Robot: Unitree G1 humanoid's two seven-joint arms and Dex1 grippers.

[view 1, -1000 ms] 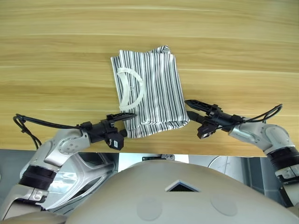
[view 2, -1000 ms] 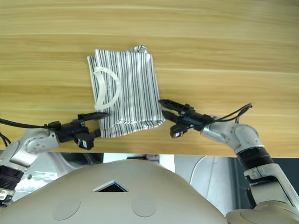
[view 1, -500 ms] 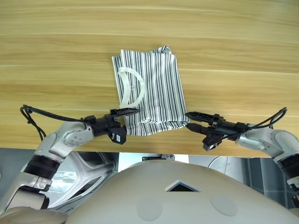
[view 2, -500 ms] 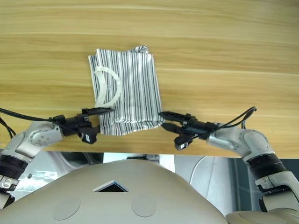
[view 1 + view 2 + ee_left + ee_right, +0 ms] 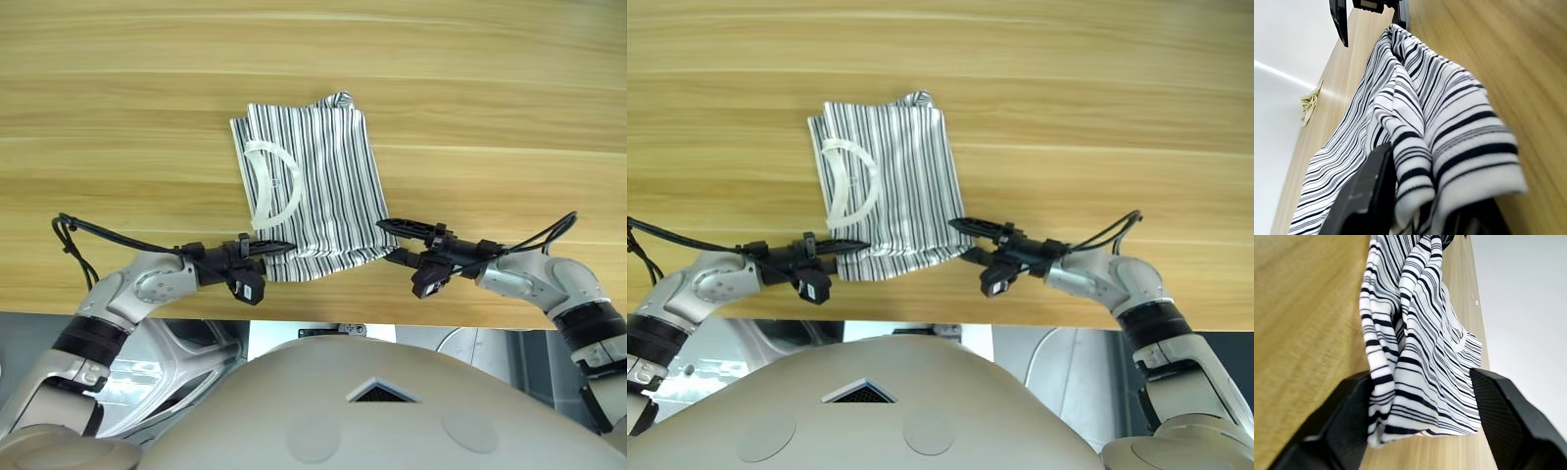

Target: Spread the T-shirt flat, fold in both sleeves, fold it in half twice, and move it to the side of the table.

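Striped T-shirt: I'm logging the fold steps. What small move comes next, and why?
Probably shut the right hand on the near corner of the black-and-white striped T-shirt: its fingers straddle that folded edge, apart, so nothing is gripped there yet.

Wood-grain table [image 5: 490, 88] — light planks running left to right. Plain pale wall [image 5: 1537, 293] beyond its far edge. Small yellowish crumpled thing [image 5: 1309, 102] lies on the top near that edge, too small to identify. Small dark fitting [image 5: 333, 331] under the near edge, mid-span.
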